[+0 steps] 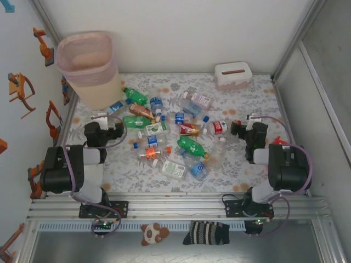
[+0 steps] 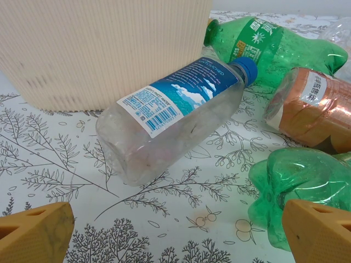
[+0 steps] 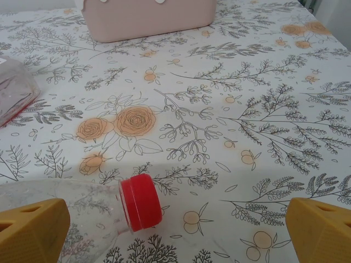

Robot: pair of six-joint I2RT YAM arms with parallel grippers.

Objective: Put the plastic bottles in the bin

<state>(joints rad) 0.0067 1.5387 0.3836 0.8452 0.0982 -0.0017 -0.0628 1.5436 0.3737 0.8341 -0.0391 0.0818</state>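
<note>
Jaws of the left gripper point(image 2: 175, 235) stand wide apart with nothing between them, and those of the right gripper point(image 3: 175, 233) are just as wide and empty. Both arms are folded, elbows back at the near edge and wrists stretched forward low over the tabletop point(image 1: 241, 170), one at each side of the heap. The plastic bottles point(image 1: 192, 147) lie scattered mid-tabletop, roughly fifteen; they overlap too much for an exact count. One bin point(image 1: 98, 87) stands upright in the far left corner. Just ahead of the left gripper a blue-capped bottle point(image 2: 175, 118) lies on its side against the bin, its blue label showing clouds and a barcode, the print too small to read. A red-capped bottle point(image 3: 140, 201) lies by the right gripper's left finger. One pink box point(image 3: 148, 19) sits beyond
</note>
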